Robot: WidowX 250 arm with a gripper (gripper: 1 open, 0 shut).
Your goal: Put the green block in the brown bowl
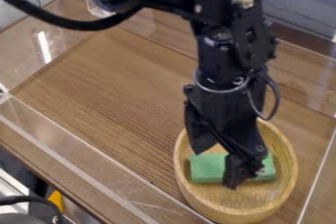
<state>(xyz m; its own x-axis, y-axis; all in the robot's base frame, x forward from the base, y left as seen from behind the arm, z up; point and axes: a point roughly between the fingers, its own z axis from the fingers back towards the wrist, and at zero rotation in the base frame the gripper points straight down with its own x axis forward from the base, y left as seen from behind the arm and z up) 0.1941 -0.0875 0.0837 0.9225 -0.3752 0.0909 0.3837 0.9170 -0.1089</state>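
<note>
The single view looks steeply down — fairly close — across the tabletop (105, 90), the bowl (237, 206) low and right of centre.

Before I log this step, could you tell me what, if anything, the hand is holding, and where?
Nothing is held: the hand looks open, over the green block lying in the bowl.

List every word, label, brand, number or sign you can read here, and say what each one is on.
None can be read: the green block, the brown bowl and the table show no lettering.
The dark gripper bears small pale marks, too small and blurred to tell whether they are writing.
</note>
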